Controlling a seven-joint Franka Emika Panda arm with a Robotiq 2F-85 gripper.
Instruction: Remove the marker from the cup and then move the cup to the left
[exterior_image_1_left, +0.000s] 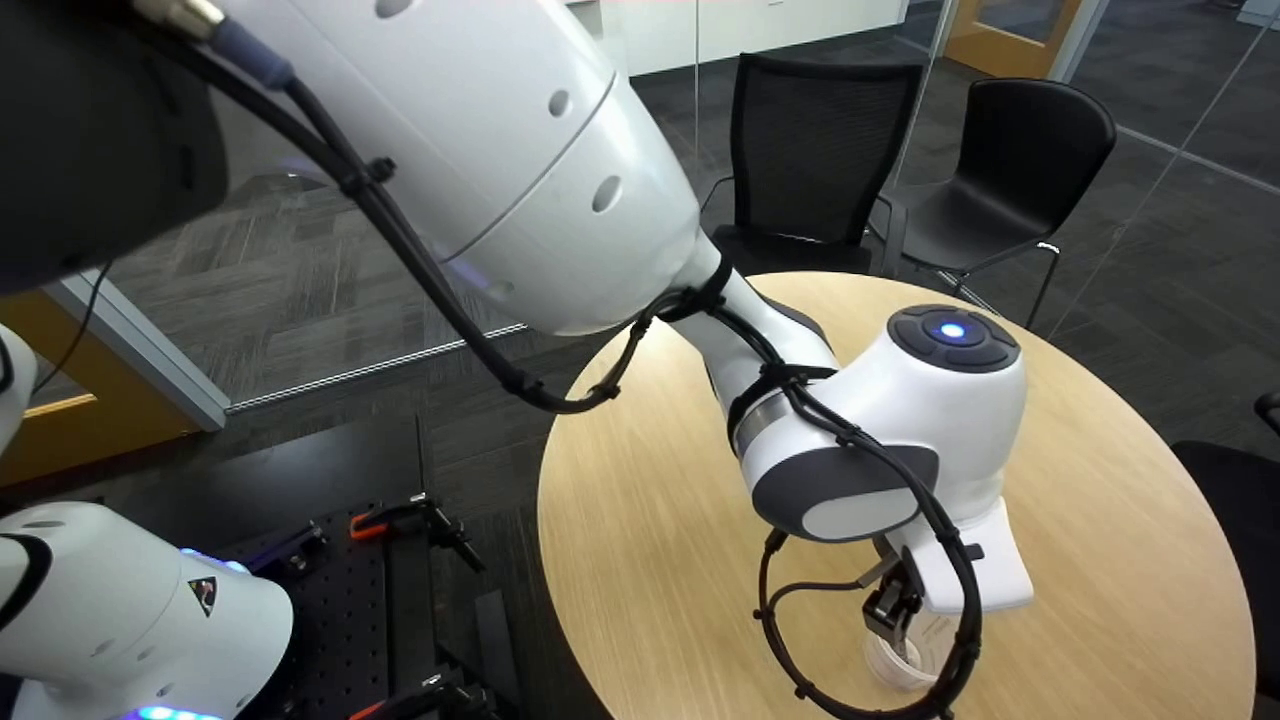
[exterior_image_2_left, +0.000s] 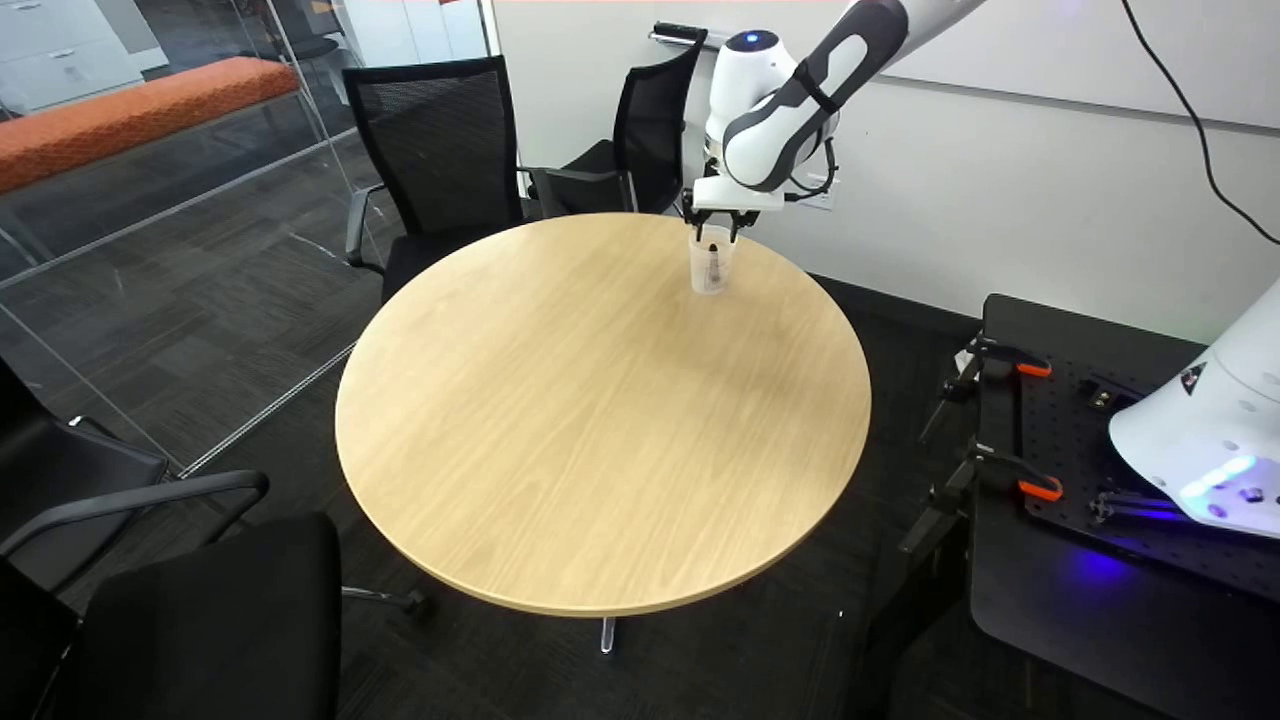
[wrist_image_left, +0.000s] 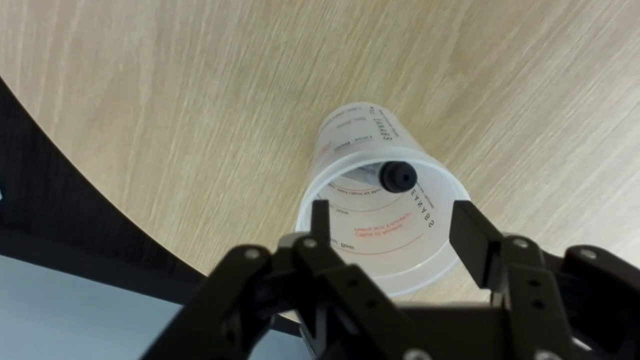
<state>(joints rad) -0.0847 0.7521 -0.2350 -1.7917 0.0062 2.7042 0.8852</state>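
Observation:
The translucent cup stands upright on the round wooden table, near its far edge in an exterior view. In an exterior view the cup is partly hidden by the gripper and a cable loop. The black marker stands inside the cup. In the wrist view its dark end leans near the upper rim of the cup. My gripper is open and empty, pointing down over the cup's mouth. Its fingers are spread about as wide as the rim; whether they touch it I cannot tell.
The table's edge runs close to the cup in the wrist view. Black chairs stand around the table. A wall with a whiteboard lies behind the arm. A black bench carries the robot base.

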